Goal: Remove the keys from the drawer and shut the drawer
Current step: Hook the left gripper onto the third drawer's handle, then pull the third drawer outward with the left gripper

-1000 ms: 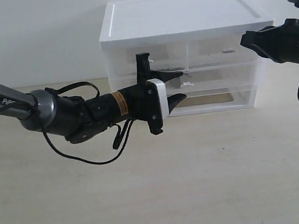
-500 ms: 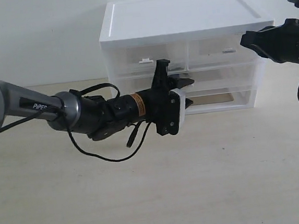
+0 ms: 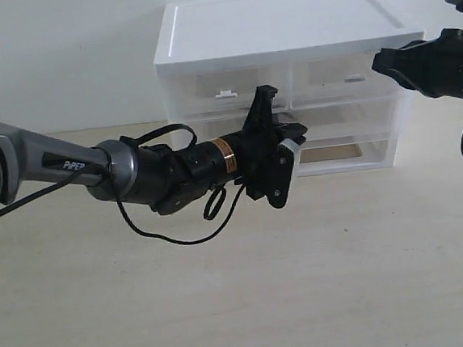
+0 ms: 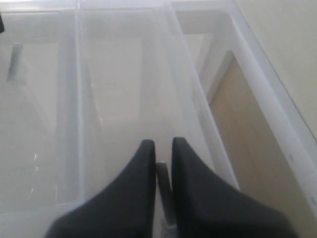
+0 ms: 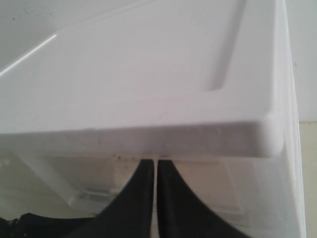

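One white plastic drawer cabinet (image 3: 283,23) stood at the far side of the pale worktop (image 3: 306,281), and two dark arms reached toward it. From where I stood it had three tiers. On top were two half-width drawers, left (image 3: 204,86) and right (image 3: 328,72), each with its own tab. Below them sat the wide translucent white plastic drawer (image 3: 348,114), then a bottom tier showing tan through it.

The left hand (image 3: 294,131) was at the middle of the wide drawer's front. Its two black fingers (image 4: 143,168) were drawn nearly together, pinching the drawer's one small white centre tab (image 4: 163,183).

The right hand (image 3: 380,63) hung off the worktop by the cabinet's upper right corner. Its two fingers (image 5: 143,188) were pressed together with nothing between them.

I could not make out the keys; the plastic was cloudy and the left hand covered the drawer's middle.

One black cable (image 3: 172,235) looped under the left arm.
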